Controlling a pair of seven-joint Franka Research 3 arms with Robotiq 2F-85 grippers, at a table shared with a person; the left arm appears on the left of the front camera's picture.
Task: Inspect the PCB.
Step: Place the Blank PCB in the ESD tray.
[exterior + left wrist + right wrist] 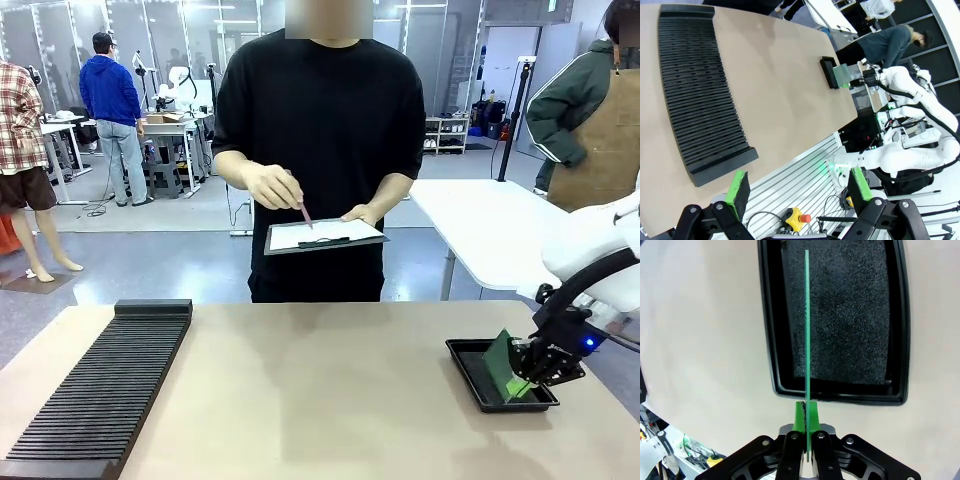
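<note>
Presently: thin green PCB (806,320), held edge-on and tilted above the shallow black foam-lined tray (897,340) by the right gripper (806,412), jaws clamped on its lower edge. Left gripper (797,192), jaws wide apart, nothing held. Ribbed black slotted rack (100,385) on beige worktop (320,400).

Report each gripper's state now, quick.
Left gripper: open, holding nothing.
Right gripper: closed on the PCB, held edge-on over the black tray.
</note>
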